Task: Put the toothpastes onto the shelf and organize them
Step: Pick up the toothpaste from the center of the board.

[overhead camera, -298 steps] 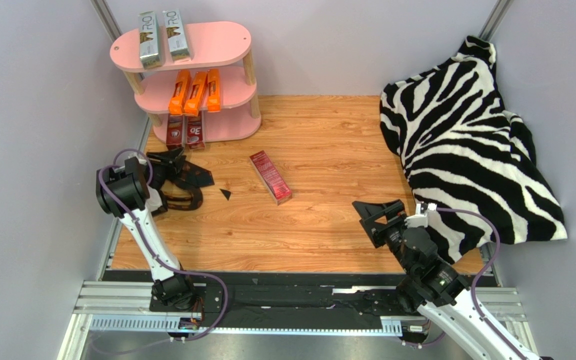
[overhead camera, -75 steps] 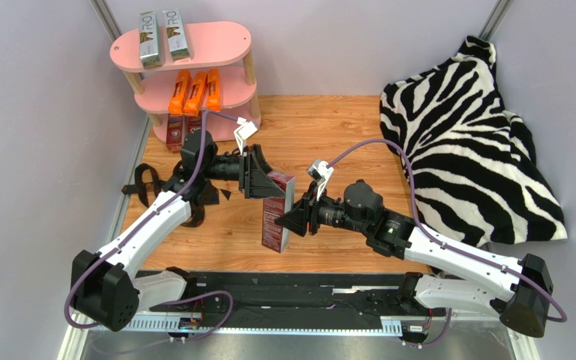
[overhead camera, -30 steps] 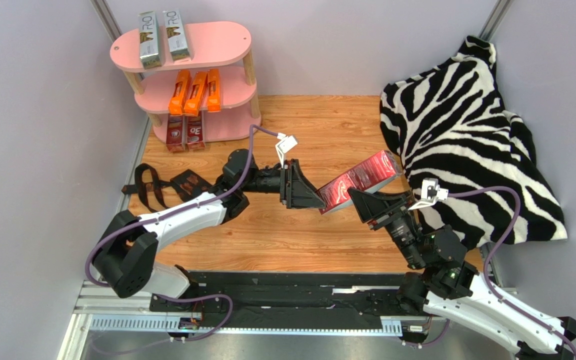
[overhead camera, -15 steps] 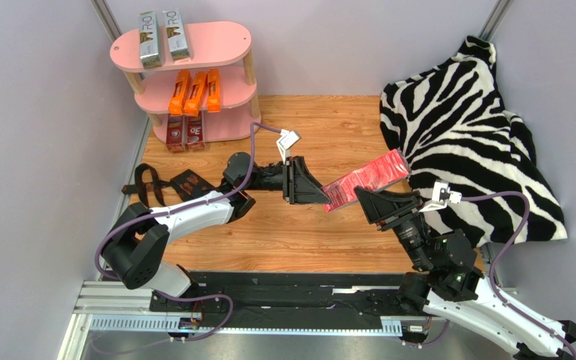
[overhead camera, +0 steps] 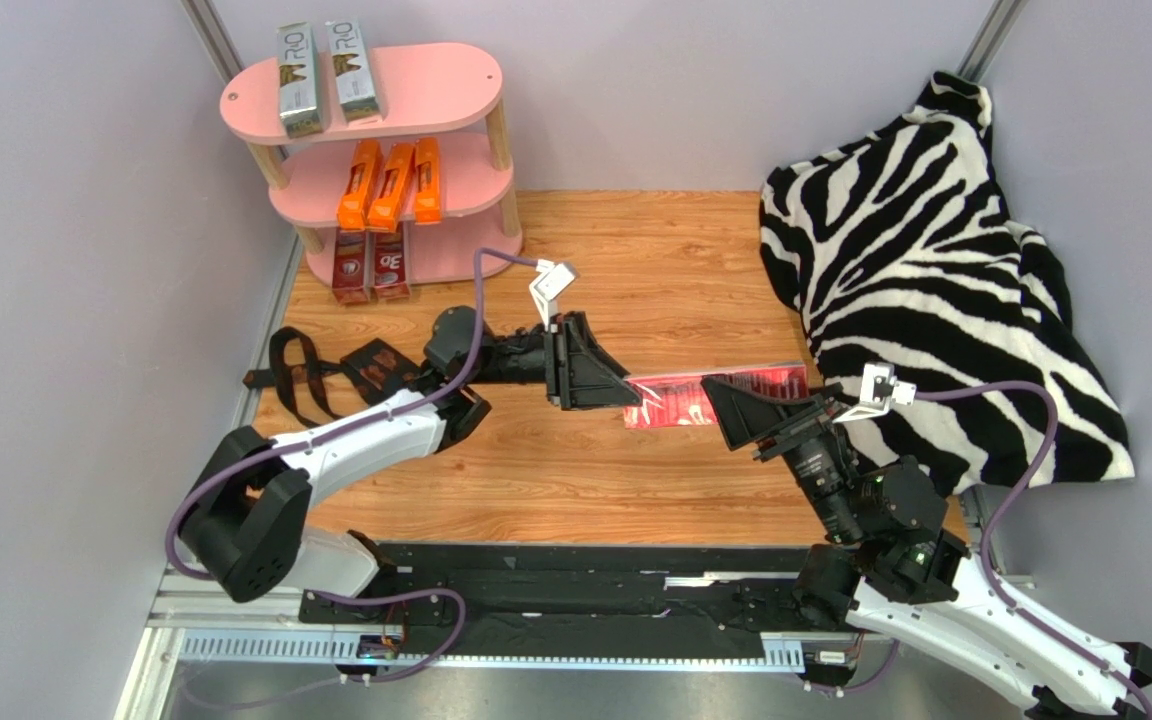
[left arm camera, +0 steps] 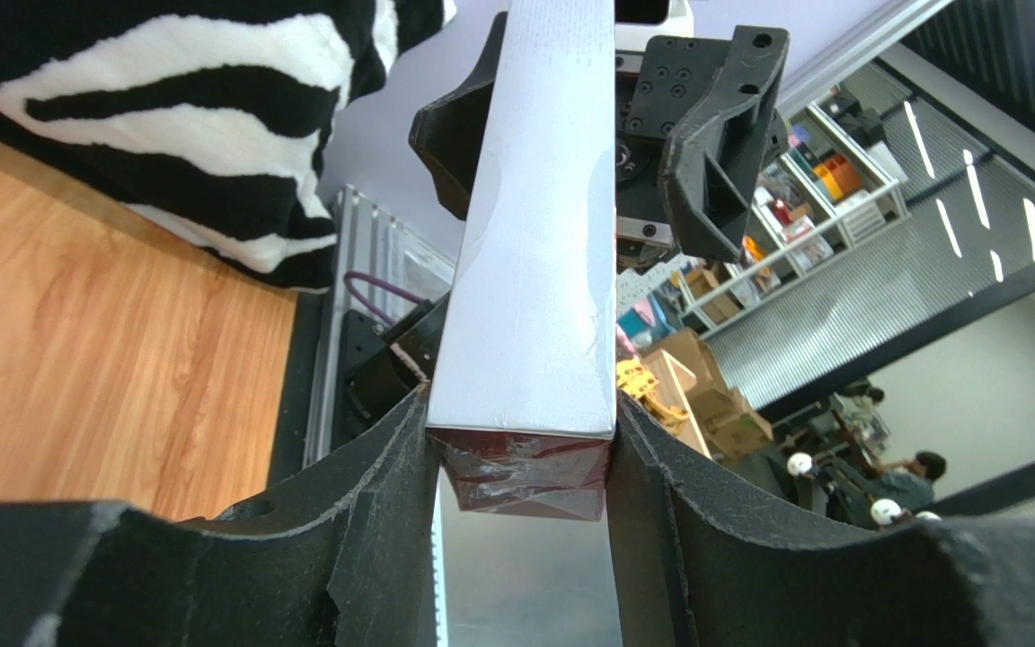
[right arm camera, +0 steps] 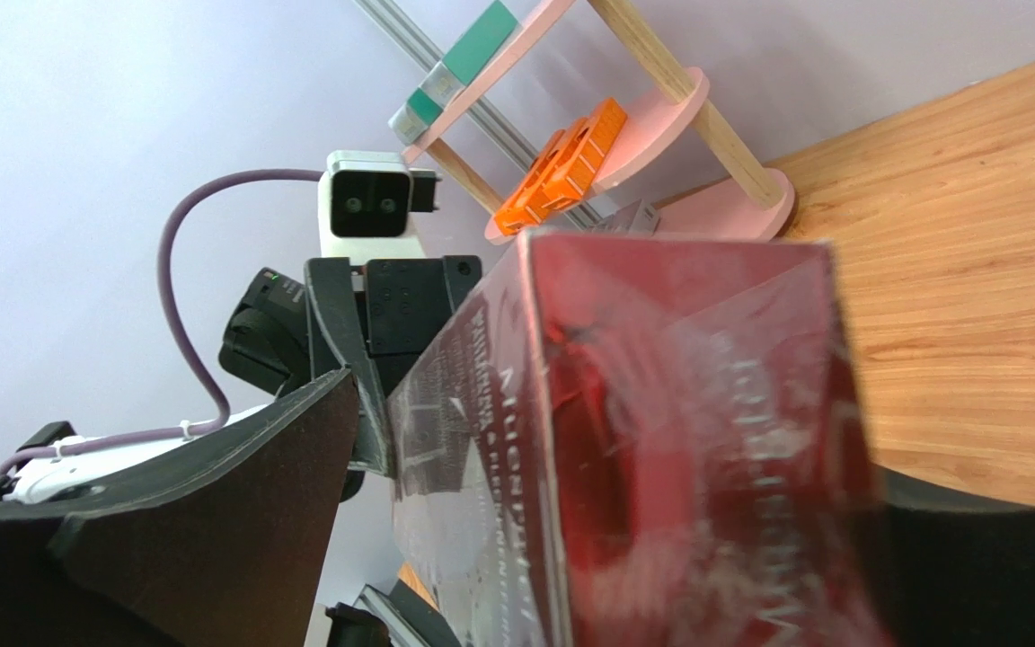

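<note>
One dark red carton (overhead camera: pixel 675 398), mid-frame, handed over.
Left gripper (overhead camera: pixel 624 396) clamps it; right gripper (overhead camera: pixel 717 414) has released; tilt gone, now level.

Bright even light; near red carton (right arm camera: pixel 645 445) blurred.

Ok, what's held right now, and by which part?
The red carton, clamped at one end by the left gripper; the right gripper stands loose around the other end.
</note>
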